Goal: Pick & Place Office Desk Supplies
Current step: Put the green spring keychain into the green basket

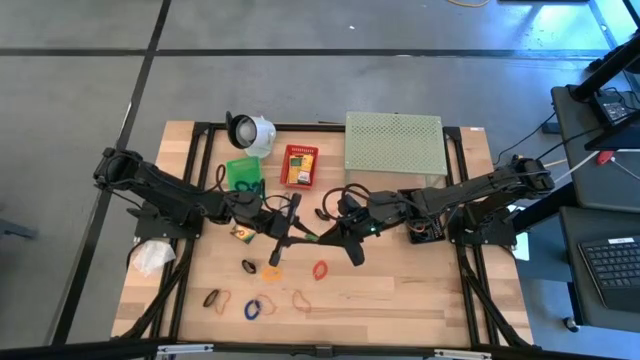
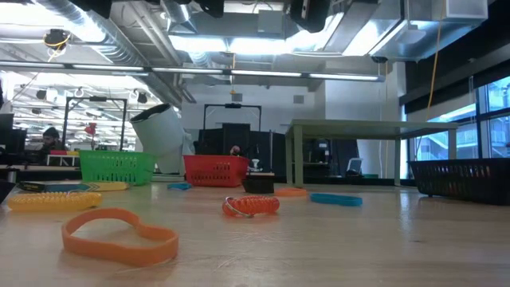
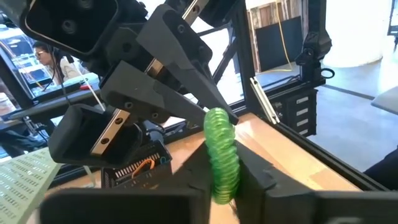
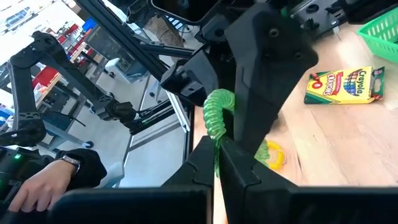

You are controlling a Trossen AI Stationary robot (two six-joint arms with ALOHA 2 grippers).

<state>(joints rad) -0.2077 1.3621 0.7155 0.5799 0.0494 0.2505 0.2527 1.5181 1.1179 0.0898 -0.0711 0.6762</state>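
You've got both grippers mid-surface, above it: left gripper (image 3: 224,177) and right gripper (image 4: 217,155), jaws of each clamped on the same green coil band (image 3: 222,152). Crayon box (image 4: 344,85) lies flat nearby.

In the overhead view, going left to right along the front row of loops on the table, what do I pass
Black loop → orange loop → blue loop → thin orange loop.

A green coiled band (image 3: 222,155) is pinched between the left pincer (image 3: 225,180) and the right pincer (image 3: 214,115) above the wooden worktop (image 3: 292,155).
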